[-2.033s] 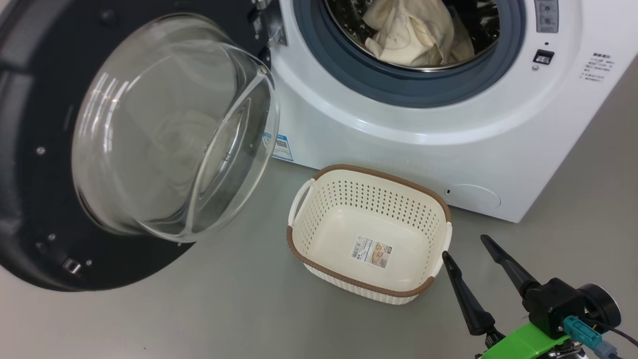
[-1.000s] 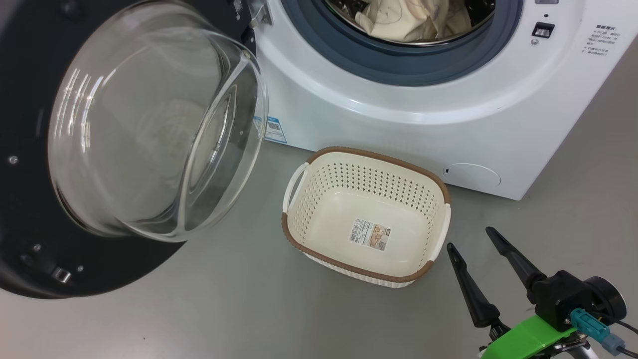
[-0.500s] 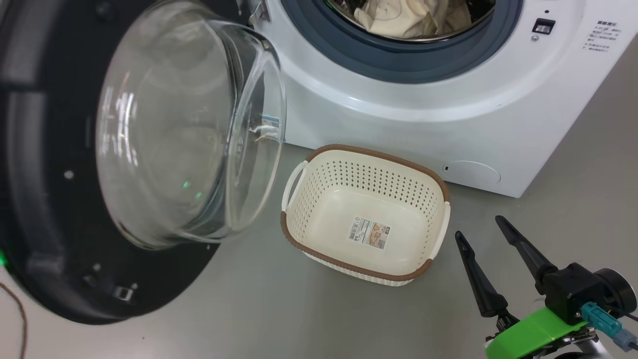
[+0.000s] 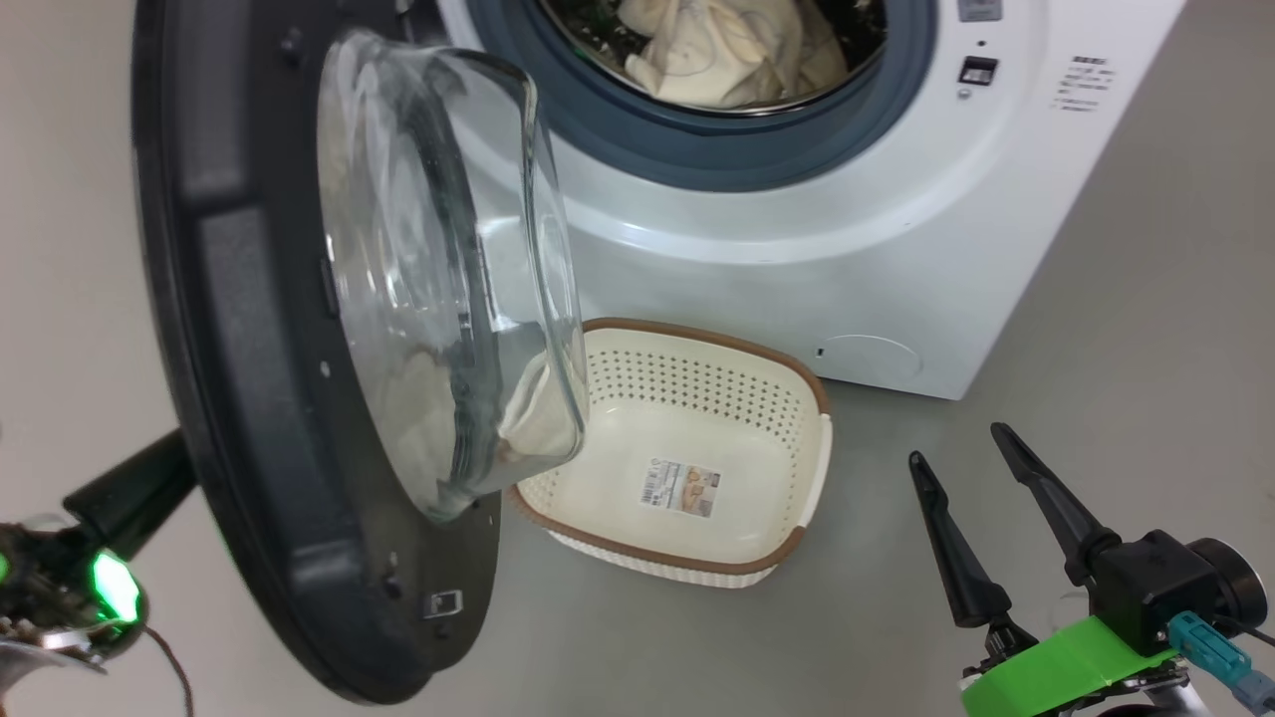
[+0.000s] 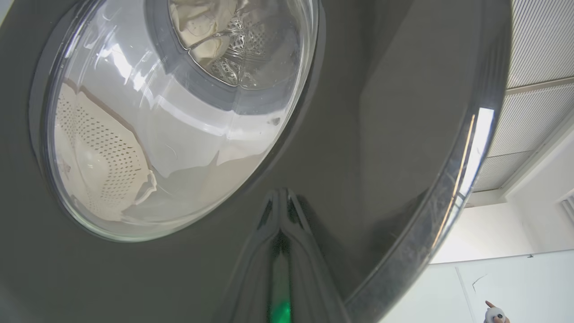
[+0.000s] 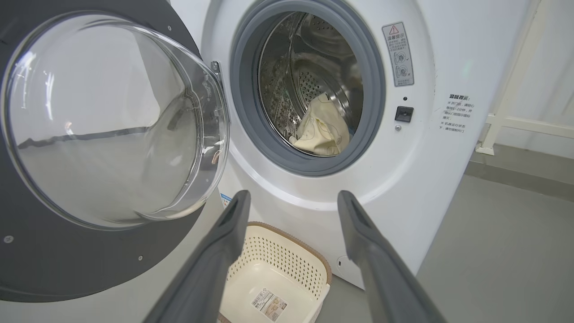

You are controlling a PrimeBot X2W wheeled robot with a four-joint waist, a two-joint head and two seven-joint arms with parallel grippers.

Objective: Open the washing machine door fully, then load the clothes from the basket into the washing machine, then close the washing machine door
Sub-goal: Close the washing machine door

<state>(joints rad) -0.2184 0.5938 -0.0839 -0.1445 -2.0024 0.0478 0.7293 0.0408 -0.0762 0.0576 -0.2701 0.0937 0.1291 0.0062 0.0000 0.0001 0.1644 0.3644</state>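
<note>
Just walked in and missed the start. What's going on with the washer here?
The clothes are inside the washing machine, and the basket in front of it is empty. The washing machine door stands partway open. The left gripper, shut, is behind it with its tips at the glossy outer face, apparently to push it closed. The right gripper hangs open to the basket's right, holding nothing.

floor (image 4: 1146,299): smooth matte grey, soft shadows
wall (image 6: 547,54): plain white, with a darker grey strip along its base
ceiling (image 5: 538,40): pale ribbed panels, left wrist view
frame (image 6: 515,122): white bars against the wall, foot on the floor
light: even, diffuse
</note>
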